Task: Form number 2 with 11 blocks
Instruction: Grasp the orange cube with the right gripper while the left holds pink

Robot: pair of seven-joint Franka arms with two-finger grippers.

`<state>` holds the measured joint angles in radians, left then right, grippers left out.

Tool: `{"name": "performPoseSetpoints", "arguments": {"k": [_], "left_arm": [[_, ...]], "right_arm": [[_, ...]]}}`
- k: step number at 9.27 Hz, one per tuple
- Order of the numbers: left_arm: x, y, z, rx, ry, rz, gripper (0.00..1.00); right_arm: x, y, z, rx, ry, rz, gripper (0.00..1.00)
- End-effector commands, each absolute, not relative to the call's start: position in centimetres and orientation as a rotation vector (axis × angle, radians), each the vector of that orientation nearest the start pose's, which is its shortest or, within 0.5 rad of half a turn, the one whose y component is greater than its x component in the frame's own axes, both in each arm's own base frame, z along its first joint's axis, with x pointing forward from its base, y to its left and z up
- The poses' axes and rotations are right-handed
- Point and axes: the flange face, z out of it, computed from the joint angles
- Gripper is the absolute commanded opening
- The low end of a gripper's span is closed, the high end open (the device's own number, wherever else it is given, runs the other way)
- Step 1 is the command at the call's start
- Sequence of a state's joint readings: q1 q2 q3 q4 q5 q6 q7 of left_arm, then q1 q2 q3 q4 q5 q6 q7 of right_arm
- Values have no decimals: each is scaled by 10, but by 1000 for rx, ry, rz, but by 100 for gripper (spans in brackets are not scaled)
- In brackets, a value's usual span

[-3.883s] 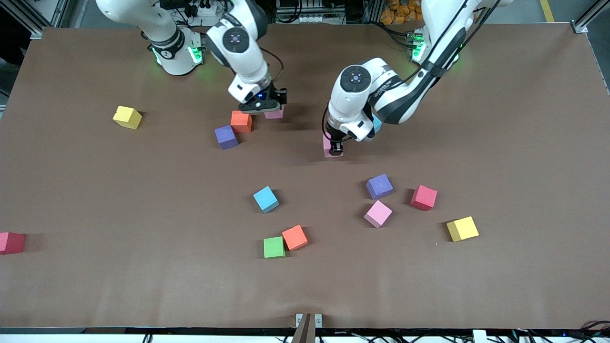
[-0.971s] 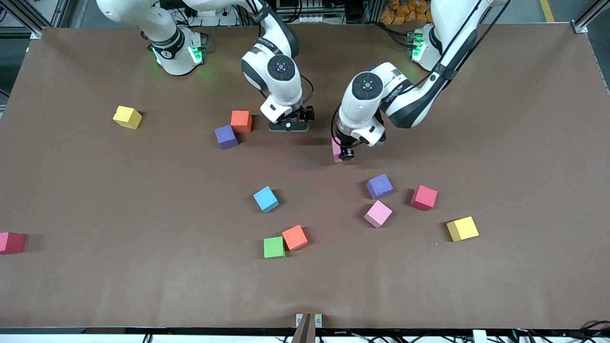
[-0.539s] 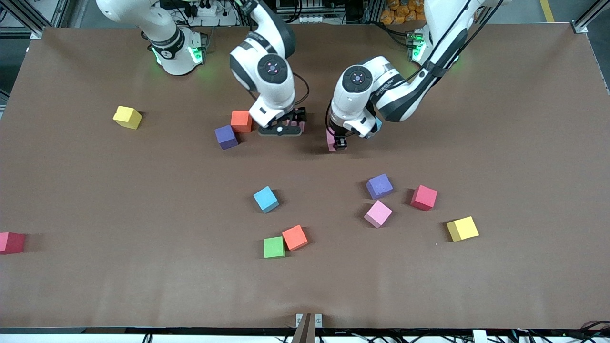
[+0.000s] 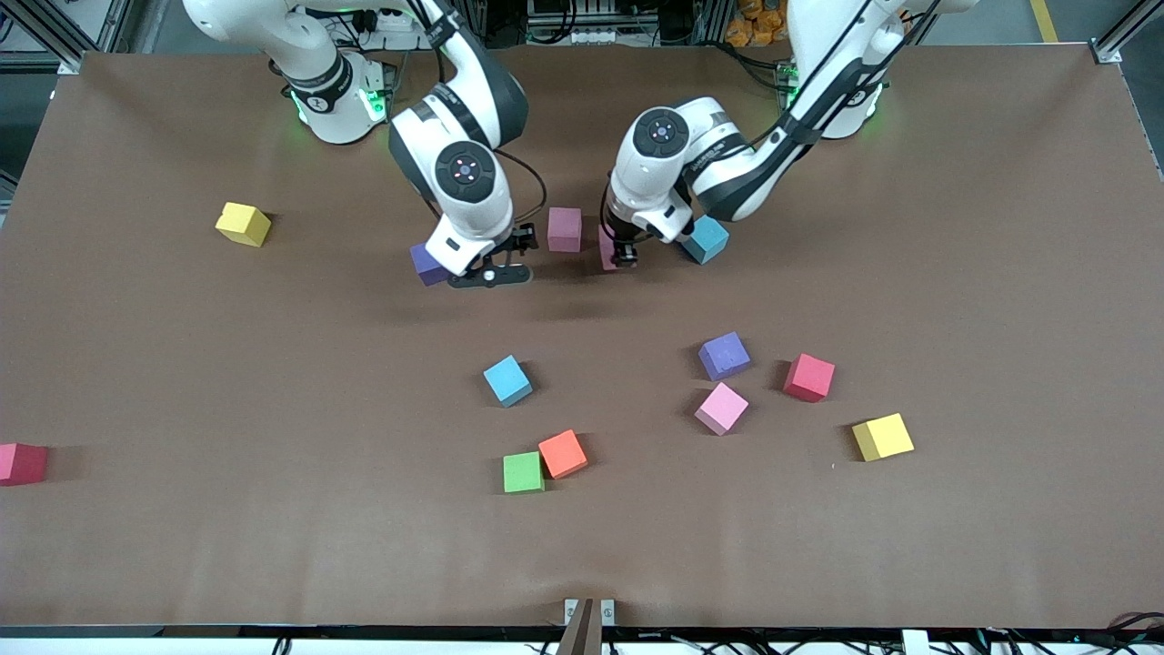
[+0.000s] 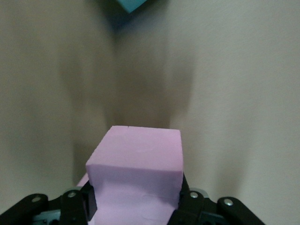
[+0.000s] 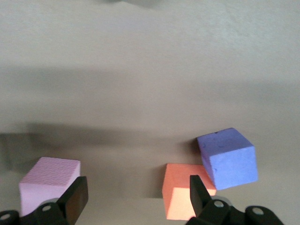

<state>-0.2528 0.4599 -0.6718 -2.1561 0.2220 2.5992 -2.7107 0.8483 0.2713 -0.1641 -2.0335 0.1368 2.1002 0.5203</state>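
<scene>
**Two pink cubes near the arm bases, digit not formed**

Brown matte table [image 4: 955,227], foam cubes scattered across it.

Front view: left gripper [image 4: 622,257] clamps a pink foam cube [image 4: 607,247], low over the table just beside a second pink cube [image 4: 564,228] that sits free on the table. Light blue cube [image 4: 707,239] sits beside the left wrist, toward the left arm's end. Right gripper [image 4: 489,274] hangs empty, jaws spread wide, over the table beside a purple cube [image 4: 422,264] that the arm partly hides. Nearer the camera, loose: blue cube [image 4: 507,380], purple cube [image 4: 725,355], red cube [image 4: 808,377], pink cube [image 4: 721,408], yellow cube [image 4: 883,437], orange cube [image 4: 563,453] touching green cube [image 4: 523,472]. Yellow cube [image 4: 243,224] and a red cube [image 4: 20,462] lie toward the right arm's end.

Left wrist view: fingers [image 5: 190,202] pinch the pink cube [image 5: 136,168] on both sides; blue cube corner [image 5: 133,4] at the frame edge.

Right wrist view: fingers [image 6: 75,197] wide apart, nothing between them. Pink cube [image 6: 49,180], an orange cube [image 6: 180,190] and the purple cube [image 6: 228,157] on the table below; orange and purple touch.
</scene>
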Motion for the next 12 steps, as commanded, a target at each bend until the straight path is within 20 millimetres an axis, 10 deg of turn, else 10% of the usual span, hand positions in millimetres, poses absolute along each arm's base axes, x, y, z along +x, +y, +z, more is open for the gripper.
{"name": "performPoseSetpoints", "arguments": {"k": [1,7,12], "left_arm": [[320,-462,225,2114,2192,-283,0],[312,-467,211,2221,2040,-337,0],[316,-475,206,2200,2059,-373,0]], "right_arm": [[401,328,290,-3141,-123,265,96],[355,259,244,-3117,11,232,96],[344,261,234,-3078,88,244,96]]}}
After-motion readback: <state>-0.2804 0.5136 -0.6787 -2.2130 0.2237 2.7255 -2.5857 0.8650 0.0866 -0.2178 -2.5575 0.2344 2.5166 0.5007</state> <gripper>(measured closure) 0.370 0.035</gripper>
